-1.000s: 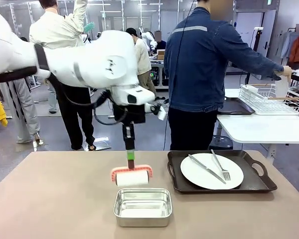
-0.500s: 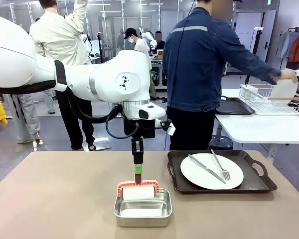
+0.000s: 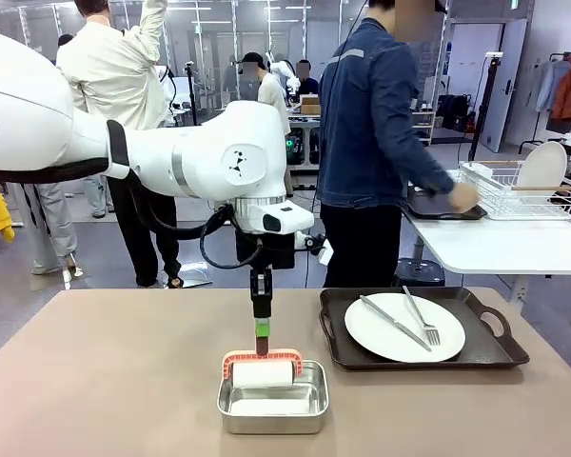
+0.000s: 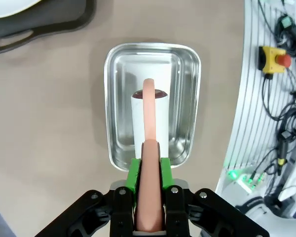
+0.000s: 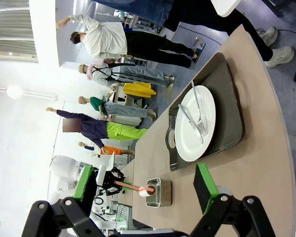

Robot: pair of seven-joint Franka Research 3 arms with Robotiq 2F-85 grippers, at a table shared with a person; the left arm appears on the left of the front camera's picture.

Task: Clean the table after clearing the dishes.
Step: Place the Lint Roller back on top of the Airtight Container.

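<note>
Currently the left gripper (image 3: 260, 307) is clamped on the salmon-handled white roller (image 3: 263, 372), its green pads (image 4: 133, 170) pressed against both sides of the handle, as the left wrist view shows. The handle stands upright below the jaws. The white roll is held just above the shallow rectangular steel pan (image 3: 271, 420), which lies near the middle of the near edge of the beige-brown matte table (image 3: 105, 381). The roll's long axis runs side to side, parallel to that near edge.

The black rectangular handled tray (image 3: 490, 358) lies by the table's far edge, towards its right corner, just to the right of the pan and a little farther back. It carries a round white plate (image 3: 385, 345) with a silver knife (image 3: 388, 321) and a silver fork (image 3: 422, 319) laid across it, so the dishes are not yet all cleared.

From the left gripper, bare tabletop spreads to its left and beyond the pan, and the tray blocks the right. The right gripper (image 5: 144, 170) stands wide open and holds nothing. Judging by the sides, the right arm is nearer the tray, while wiping seems to fall to the left arm.
</note>
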